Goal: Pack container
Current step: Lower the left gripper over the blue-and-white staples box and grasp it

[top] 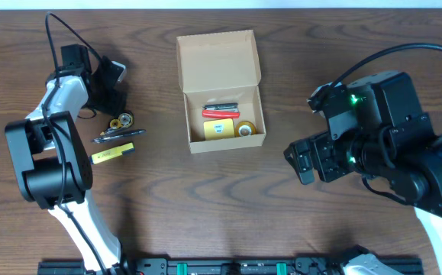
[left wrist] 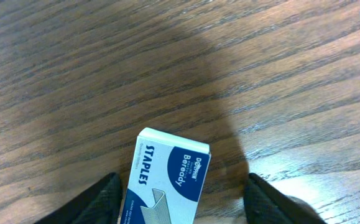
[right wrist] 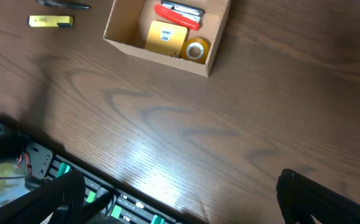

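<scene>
**Open box mid-bench, left pincer straddling a staples box**

The container [top: 221, 92] sits on the bench [top: 205, 214] with its flap lid laid open on the far side. Inside it, a dark slim item [top: 221, 105] lies nearest the lid. A red item [top: 221, 114] is just in front of that. A yellow pad [top: 219, 128] and a roll of tape [top: 246, 130] sit side by side along the near wall.

Well to the left of the container, the left pincer [left wrist: 183, 200] hangs low over the bench. Its fingers [left wrist: 102, 199] are spread, one on each side of a white-and-blue box of staples [left wrist: 170, 180]. The gap is narrow on one side and wider on the other. Neither finger can be seen pressing on the box.

Also left of the container, but nearer to it than the pincer, are a small yellow roll [top: 121, 120], a dark slim tool [top: 118, 135] and a yellow-and-black item [top: 114, 153].

To the right of the container and a little nearer the front edge, the right pincer [right wrist: 183, 190] is spread wide over bare wood with nothing between its fingers.
</scene>
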`<state>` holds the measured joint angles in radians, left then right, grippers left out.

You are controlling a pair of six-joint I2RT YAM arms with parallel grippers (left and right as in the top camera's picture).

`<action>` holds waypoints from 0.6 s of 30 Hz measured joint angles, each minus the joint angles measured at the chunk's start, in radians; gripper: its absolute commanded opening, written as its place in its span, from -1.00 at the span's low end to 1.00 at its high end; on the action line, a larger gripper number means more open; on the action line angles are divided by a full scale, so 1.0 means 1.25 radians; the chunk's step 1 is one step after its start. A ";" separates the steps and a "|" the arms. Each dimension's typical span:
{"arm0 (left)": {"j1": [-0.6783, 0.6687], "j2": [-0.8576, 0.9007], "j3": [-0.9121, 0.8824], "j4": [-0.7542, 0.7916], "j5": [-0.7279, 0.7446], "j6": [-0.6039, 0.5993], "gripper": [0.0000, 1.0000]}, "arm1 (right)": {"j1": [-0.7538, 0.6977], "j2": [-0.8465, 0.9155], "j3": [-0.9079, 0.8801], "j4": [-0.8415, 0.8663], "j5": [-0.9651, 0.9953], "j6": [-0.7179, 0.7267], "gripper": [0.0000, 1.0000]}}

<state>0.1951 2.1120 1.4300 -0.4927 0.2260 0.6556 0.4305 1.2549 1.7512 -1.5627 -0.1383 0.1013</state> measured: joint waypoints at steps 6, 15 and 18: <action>-0.001 0.000 0.001 0.002 -0.027 -0.003 -0.10 | 0.000 0.000 0.000 0.000 0.000 0.000 0.99; -0.001 0.000 0.002 0.002 -0.044 -0.007 -0.46 | 0.000 0.000 0.000 0.000 0.000 0.000 0.99; -0.001 0.000 0.002 0.001 -0.046 -0.009 -0.56 | 0.000 0.000 0.000 0.000 0.000 0.000 0.99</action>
<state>0.1944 2.1120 1.4330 -0.4911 0.1684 0.6441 0.4305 1.2549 1.7512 -1.5623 -0.1383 0.1013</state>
